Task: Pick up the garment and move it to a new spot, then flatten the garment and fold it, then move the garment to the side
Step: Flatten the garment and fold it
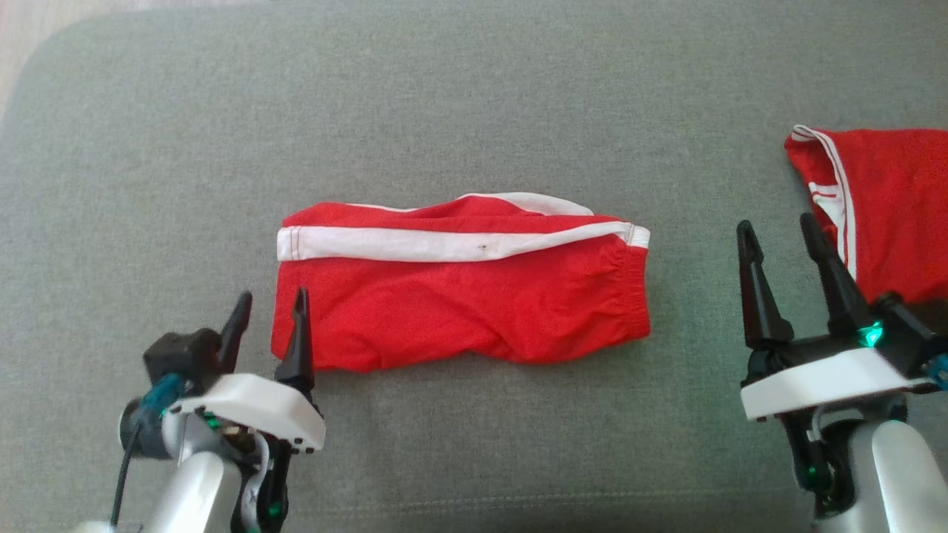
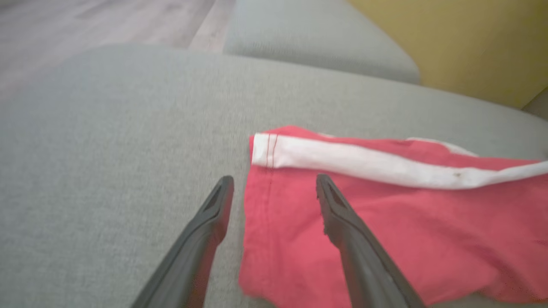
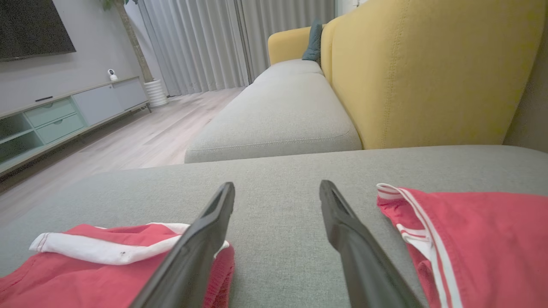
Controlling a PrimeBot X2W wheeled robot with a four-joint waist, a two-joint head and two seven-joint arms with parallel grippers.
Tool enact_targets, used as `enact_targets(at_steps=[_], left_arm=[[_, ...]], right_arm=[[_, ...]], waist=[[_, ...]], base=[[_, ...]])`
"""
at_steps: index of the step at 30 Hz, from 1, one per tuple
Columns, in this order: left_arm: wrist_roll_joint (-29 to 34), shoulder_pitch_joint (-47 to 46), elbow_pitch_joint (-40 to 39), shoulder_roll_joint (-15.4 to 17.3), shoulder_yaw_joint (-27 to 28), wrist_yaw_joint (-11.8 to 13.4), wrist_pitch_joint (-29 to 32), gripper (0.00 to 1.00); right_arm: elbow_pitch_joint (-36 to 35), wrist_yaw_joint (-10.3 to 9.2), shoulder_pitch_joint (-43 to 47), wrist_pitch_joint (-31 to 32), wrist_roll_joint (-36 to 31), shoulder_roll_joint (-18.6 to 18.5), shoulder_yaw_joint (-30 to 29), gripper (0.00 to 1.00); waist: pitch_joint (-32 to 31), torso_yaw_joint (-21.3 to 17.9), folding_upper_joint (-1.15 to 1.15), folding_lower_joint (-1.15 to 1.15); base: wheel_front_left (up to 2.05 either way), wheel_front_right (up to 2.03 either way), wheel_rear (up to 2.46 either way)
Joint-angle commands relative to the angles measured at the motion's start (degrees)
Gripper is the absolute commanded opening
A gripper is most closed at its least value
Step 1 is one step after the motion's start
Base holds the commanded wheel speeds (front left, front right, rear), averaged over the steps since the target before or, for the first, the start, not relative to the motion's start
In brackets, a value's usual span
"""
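Nearest the head camera, the left gripper (image 1: 272, 296) rises at lower left with its two dark fingers apart and holding nothing, one finger on each side of the left edge of a red garment (image 1: 459, 311); whether either finger touches the cloth cannot be told. That garment lies folded into a flat oblong in the middle of a grey cushion (image 1: 474, 96), a white band (image 1: 444, 243) running along its upper part, a small dark speck (image 1: 483, 248) on the band and a gathered hem at its right end. At lower right the right gripper (image 1: 776, 223) is likewise spread and empty, well clear of the folded piece and just beside a second garment (image 1: 889, 207), red with thin white stripes, at the frame's right edge. From the left wrist, the left gripper (image 2: 276, 182) has one finger over bare cushion and the other over the garment (image 2: 428, 231), where two lines of red stitching cross the band's end. From the right wrist, the right gripper (image 3: 277, 188) points across open cushion between the garment (image 3: 85, 273) and the second garment (image 3: 483, 239), with a yellow sofa back (image 3: 428, 72), pale wood floor (image 3: 162, 137), grey curtains (image 3: 205, 42) and a low cabinet (image 3: 64, 115) beyond.
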Motion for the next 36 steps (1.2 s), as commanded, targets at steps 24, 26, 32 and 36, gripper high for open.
enact_targets(at_steps=[24, 26, 32, 36], left_arm=[[8.6, 3.0, -13.8, 3.4, 2.8, 3.1, -8.4, 1.0], [8.6, 3.0, -13.9, 3.4, 2.7, 3.2, -8.3, 1.0], [8.7, 2.6, -14.2, 3.4, 2.4, 3.4, -8.3, 1.0], [8.7, 1.9, -14.2, 3.4, 2.0, 3.3, -8.3, 1.0]], right_arm=[[-5.7, -0.05, 3.2, 2.4, -3.3, 0.0, -0.3, 1.0], [-5.7, -0.05, 3.2, 2.5, -3.2, 0.1, -0.3, 1.0], [-5.4, -0.05, 3.0, 2.7, -3.3, 0.2, -0.4, 1.0], [-4.3, -0.05, 2.7, 3.9, -2.9, 0.1, 0.2, 1.0]], waist=[[-3.0, 0.1, 0.0, 0.0], [-2.9, 0.0, 0.0, 0.0], [-2.6, 0.1, 0.0, 0.0], [-1.9, 0.6, 0.0, 0.0]], base=[[0.0, 0.0, 0.0], [0.0, 0.0, 0.0], [0.0, 0.0, 0.0], [0.0, 0.0, 0.0]])
